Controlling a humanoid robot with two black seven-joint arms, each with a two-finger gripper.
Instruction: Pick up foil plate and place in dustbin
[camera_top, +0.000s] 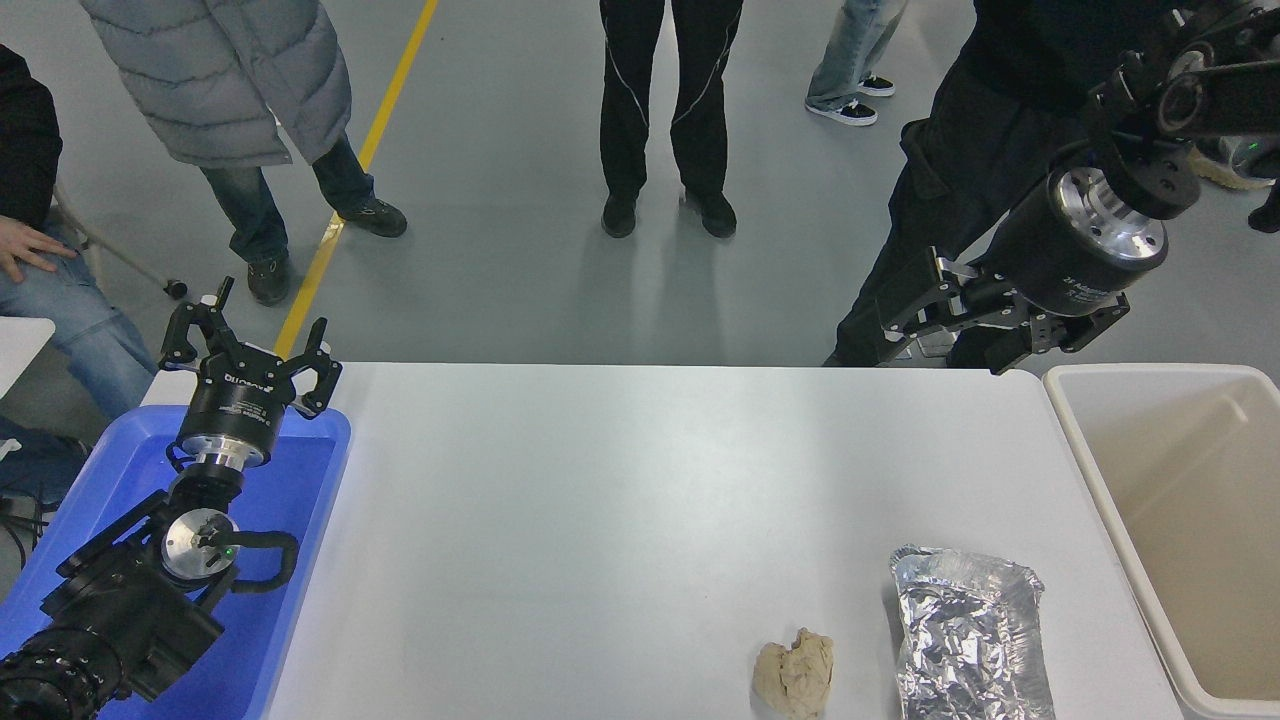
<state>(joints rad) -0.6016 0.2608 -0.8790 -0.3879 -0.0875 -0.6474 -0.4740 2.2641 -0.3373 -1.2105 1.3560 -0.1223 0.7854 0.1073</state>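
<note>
Item: right hand (925, 315), fingers parted and empty, which we hold high over the table (620, 500)'s far edge; foil plate (968, 634) well below and nearer us, dustbin (1085, 440) alongside; risk, we judge: thin foil crumpling or slipping, or the paper lump (796, 675) being nudged.

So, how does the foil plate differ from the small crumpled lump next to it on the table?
The foil plate is shiny silver; the crumpled paper lump is matte beige. The foil plate is clearly larger and roughly rectangular, while the lump is a small irregular ball. The plate lies nearer the dustbin, the lump farther from it. Both are crinkled, rest on the white table, and nothing holds either.
</note>
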